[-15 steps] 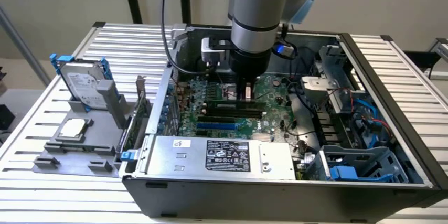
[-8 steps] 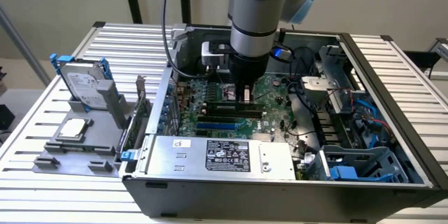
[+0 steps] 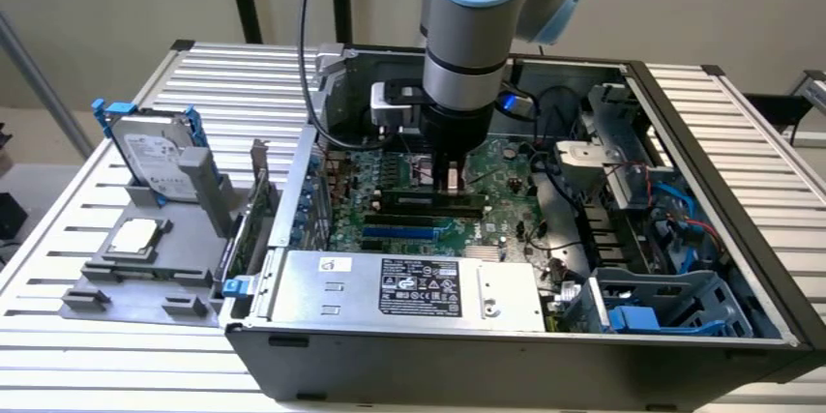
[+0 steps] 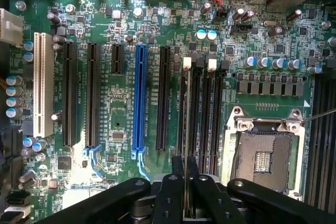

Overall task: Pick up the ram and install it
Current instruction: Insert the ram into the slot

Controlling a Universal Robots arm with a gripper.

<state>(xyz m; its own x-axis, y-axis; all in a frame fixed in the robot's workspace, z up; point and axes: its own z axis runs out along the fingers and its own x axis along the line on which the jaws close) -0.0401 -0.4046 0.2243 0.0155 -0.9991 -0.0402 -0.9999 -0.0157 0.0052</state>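
Hand (image 4: 186,192) is closing narrow on the ram (image 4: 186,129), gripping its upper edge | ram is standing upright, seen edge-on, over the memory slots (image 4: 202,108) near the centre of the exterior view | hard drive (image 3: 153,157) and processor chip (image 3: 135,237) are sitting in a holder on the desk (image 3: 77,191), left side.

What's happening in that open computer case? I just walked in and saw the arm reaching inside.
The robot arm's hand is shut on the ram, holding it edge-on just above the motherboard. The stick lines up with the memory slots beside the empty processor socket. In the exterior view the hand hangs low inside the open case, over the board.
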